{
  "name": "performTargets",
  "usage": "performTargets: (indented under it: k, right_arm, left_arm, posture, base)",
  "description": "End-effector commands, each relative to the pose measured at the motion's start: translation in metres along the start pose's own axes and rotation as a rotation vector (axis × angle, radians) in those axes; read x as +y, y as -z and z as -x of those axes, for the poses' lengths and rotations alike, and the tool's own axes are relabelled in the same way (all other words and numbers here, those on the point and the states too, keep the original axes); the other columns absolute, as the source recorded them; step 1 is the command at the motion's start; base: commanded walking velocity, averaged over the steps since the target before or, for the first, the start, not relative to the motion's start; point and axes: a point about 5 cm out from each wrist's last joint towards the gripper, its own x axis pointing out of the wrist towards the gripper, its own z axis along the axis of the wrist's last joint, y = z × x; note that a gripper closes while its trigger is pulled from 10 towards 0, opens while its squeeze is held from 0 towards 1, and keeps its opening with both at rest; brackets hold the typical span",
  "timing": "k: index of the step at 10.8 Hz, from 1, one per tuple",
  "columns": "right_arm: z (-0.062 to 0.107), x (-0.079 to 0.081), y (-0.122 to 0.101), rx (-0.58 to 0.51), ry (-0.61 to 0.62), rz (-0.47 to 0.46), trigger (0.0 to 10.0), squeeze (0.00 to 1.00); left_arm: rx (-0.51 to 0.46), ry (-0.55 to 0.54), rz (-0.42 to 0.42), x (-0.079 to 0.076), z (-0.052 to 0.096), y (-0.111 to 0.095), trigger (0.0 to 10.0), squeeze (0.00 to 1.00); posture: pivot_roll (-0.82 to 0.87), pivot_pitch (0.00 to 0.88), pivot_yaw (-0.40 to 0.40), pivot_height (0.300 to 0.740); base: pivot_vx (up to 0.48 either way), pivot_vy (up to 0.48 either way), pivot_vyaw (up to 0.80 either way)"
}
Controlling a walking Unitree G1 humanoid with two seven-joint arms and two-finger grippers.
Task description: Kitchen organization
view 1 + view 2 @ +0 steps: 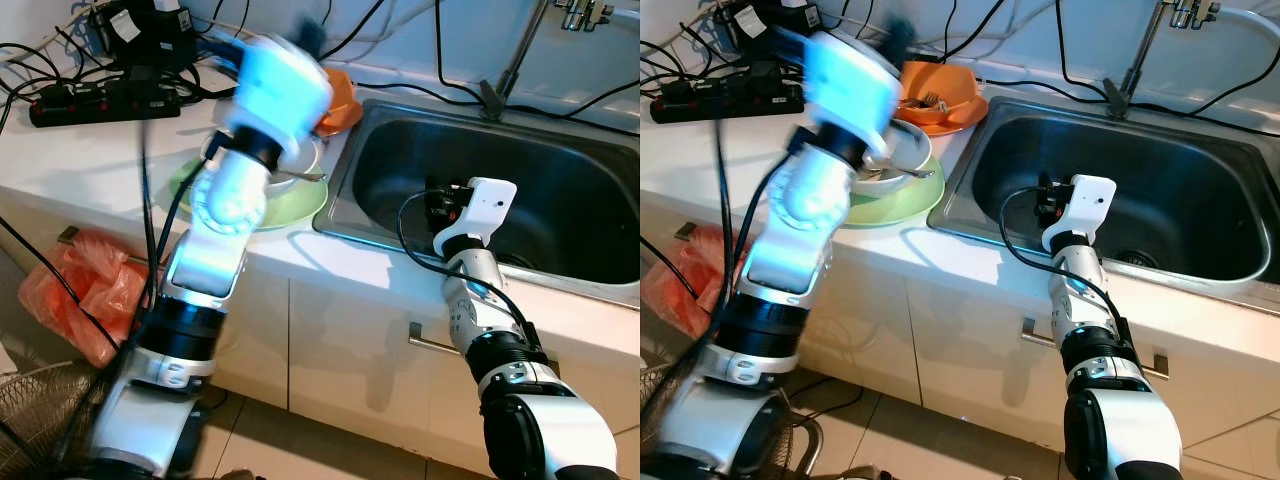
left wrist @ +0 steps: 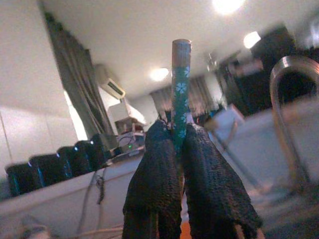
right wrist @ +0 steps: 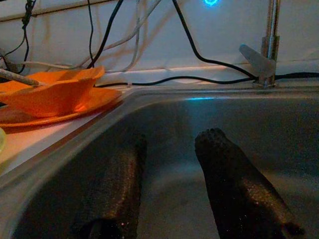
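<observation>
The left tool (image 2: 175,144) is raised above the dishes at the back of the surface (image 1: 70,160), its fingers (image 2: 154,174) pinched together on a slim green stick with a pale flower pattern (image 2: 180,94), probably a chopstick or a utensil handle. The stick's long axis runs across the fingers, so it stands across the tool rather than as an extension of it. Below that arm sit a white bowl (image 1: 908,150) on a green plate (image 1: 895,208), and just behind them an orange dish (image 1: 945,92) on an orange plate, close to the sink's left rim. The right tool (image 3: 169,184) hangs inside the steel sink (image 1: 560,180), its two fingers set apart with nothing between them, pointing toward the basin's far wall and the tap (image 3: 269,45). The sink lies to the right of the raised stick and lower, with the rim between them; the left arm alone carries the piece, so I judge that any drop into the basin means swinging that arm rightward over the rim, while the right tool, already nearer the basin floor, could receive or clear the way.
</observation>
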Motion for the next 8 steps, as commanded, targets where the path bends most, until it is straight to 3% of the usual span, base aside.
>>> performTargets:
  k: [1,3,5,7,8]
  right_arm:
    - [-0.002,-0.001,-0.004,-0.017,0.002,-0.004,10.0,0.00]
    - [-0.002,-0.001,-0.004,-0.017,-0.002,-0.006,10.0,0.00]
    - [-0.002,0.000,-0.004,-0.018,-0.007,-0.005,10.0,0.00]
    - [-0.002,0.000,-0.005,-0.023,-0.010,-0.003,10.0,0.00]
    - [-0.002,0.000,-0.005,-0.025,-0.013,-0.003,10.0,0.00]
  left_arm:
    - [-0.039,-0.031,0.092,0.007,-0.002,-0.009,10.0,0.00]
    - [-0.076,-0.085,0.353,0.015,-0.002,-0.015,10.0,0.00]
    - [-0.061,-0.118,0.637,0.015,0.000,-0.009,10.0,0.00]
    - [-0.037,-0.142,0.805,0.012,0.003,0.000,10.0,0.00]
    - [-0.026,-0.143,0.841,0.012,0.004,0.002,10.0,0.00]
  posture:
    - [0.06,0.029,-0.038,0.740]
    - [0.06,0.030,-0.039,0.740]
    - [0.06,0.029,-0.038,0.740]
    - [0.06,0.028,-0.038,0.740]
    - [0.06,0.029,-0.038,0.740]
  base:
    - [0.000,0.000,0.00]
    - [0.000,0.000,0.00]
    - [0.000,0.000,0.00]
    - [0.000,0.000,0.00]
    - [0.000,0.000,0.00]
